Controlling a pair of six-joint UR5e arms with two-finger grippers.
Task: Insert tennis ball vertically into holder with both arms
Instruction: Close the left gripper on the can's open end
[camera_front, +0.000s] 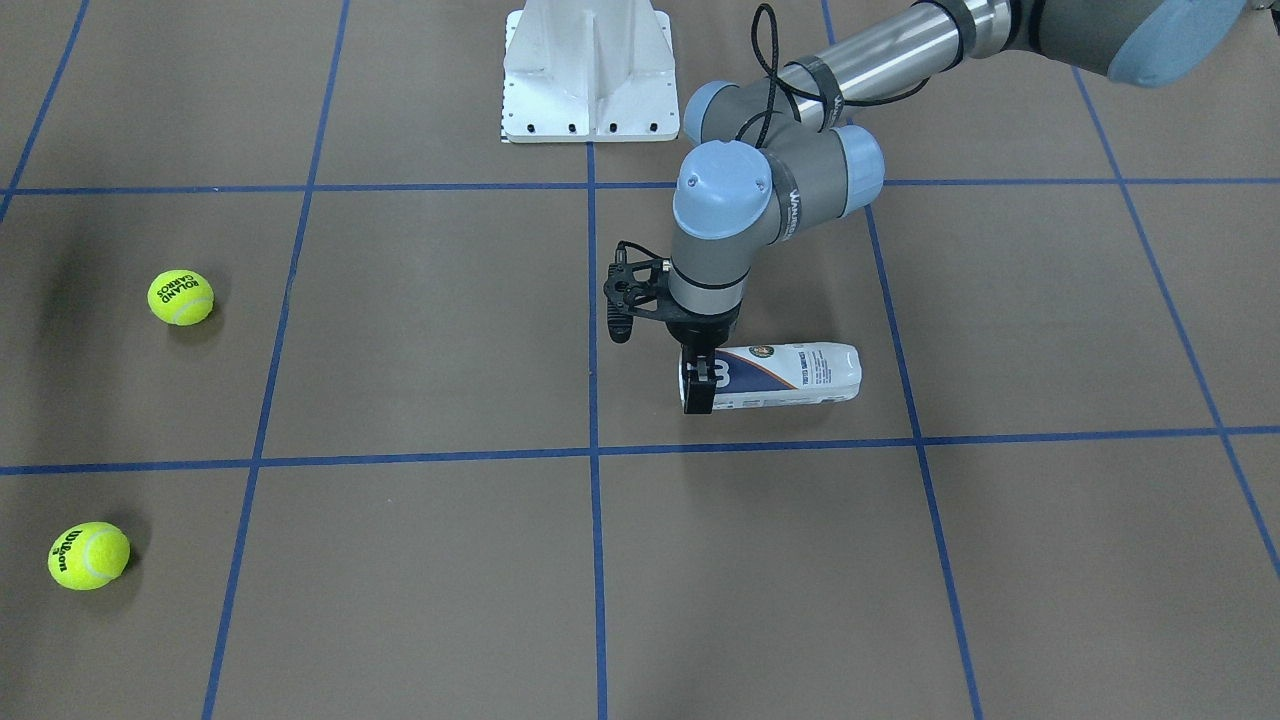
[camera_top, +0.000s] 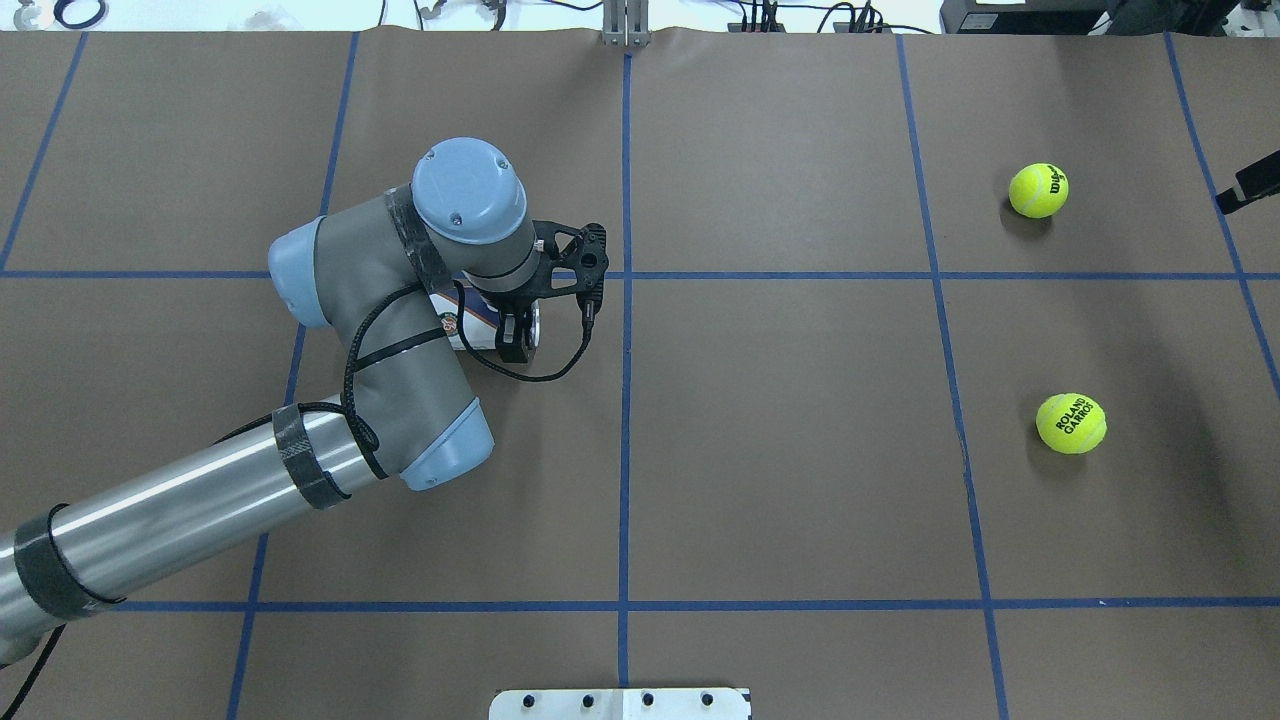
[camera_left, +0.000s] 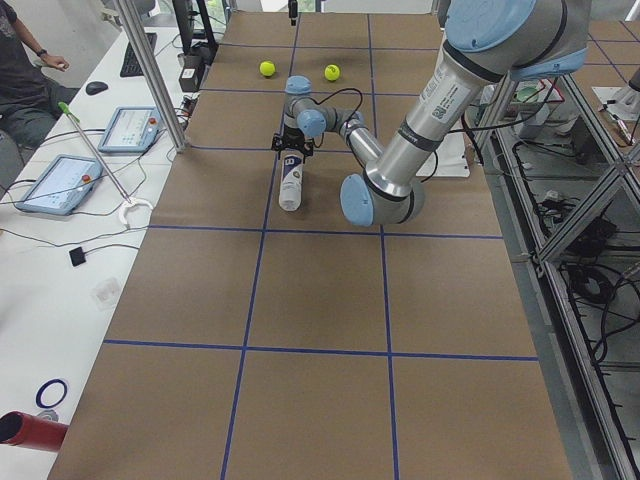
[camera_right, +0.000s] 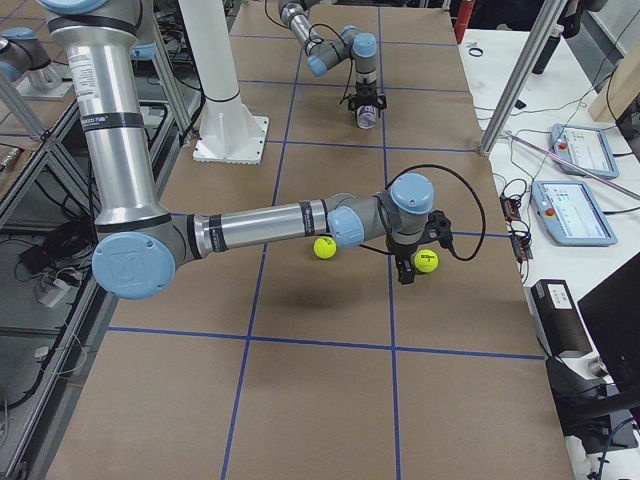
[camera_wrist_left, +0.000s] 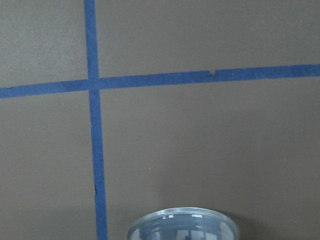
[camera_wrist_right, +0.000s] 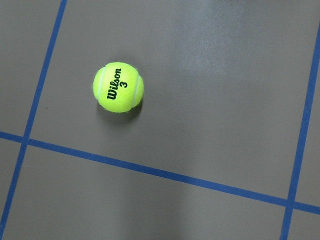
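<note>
The holder (camera_front: 800, 372) lies flat. The left end effector (camera_front: 697, 385) sits around its open end; I cannot tell if it squeezes.

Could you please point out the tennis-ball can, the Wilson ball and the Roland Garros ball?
tennis-ball can (camera_front: 800, 372), front-facing view, middle of its label.
Wilson ball (camera_front: 89, 556), front-facing view, centre of the felt.
Roland Garros ball (camera_front: 181, 297), front-facing view, on its lettering.

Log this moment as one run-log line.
holder: on its side | left end effector: astride holder's open end, grip unclear | right end effector: near Wilson ball, state unclear
</note>
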